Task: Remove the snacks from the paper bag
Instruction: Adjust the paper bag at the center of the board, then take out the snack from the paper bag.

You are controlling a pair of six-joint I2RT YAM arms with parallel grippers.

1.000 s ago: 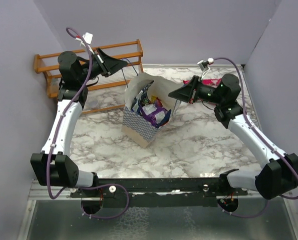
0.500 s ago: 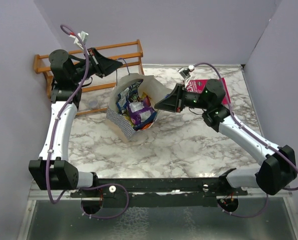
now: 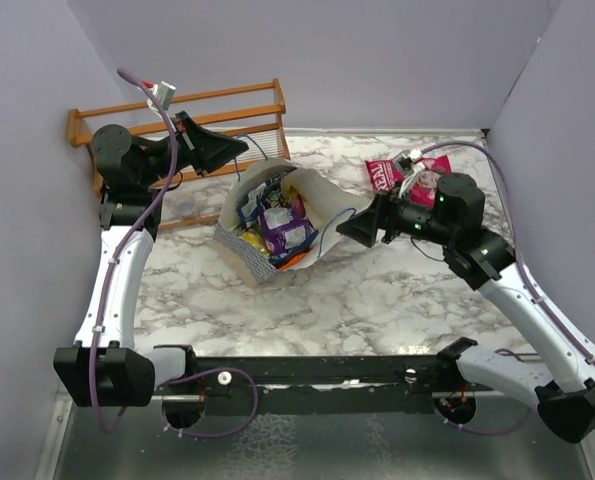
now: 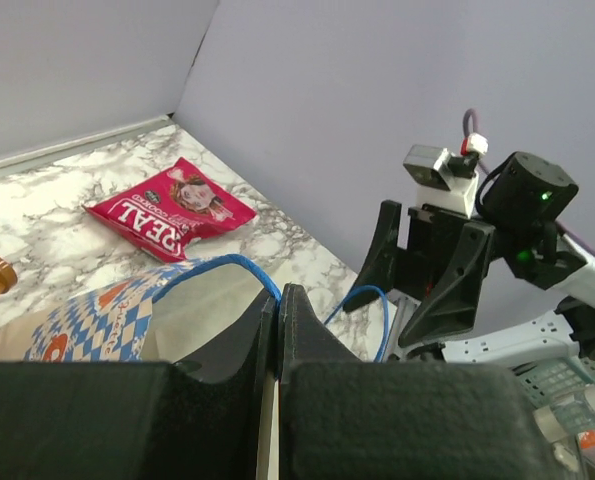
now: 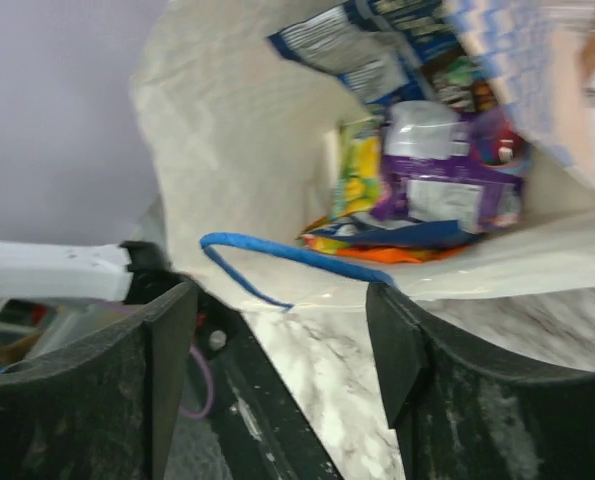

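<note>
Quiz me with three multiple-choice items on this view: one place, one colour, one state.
1. Relative to the paper bag, the pink packet lies: A inside; B outside, on the table; C underneath.
2. The bag's cord handles are: A red; B black; C blue.
3. The right fingers are: A open, empty; B shut on a packet; C shut on a handle.
B: it lies on bare marble, apart from the bag. C: the loop shows blue. A: they stand apart, gripping nothing.
</note>
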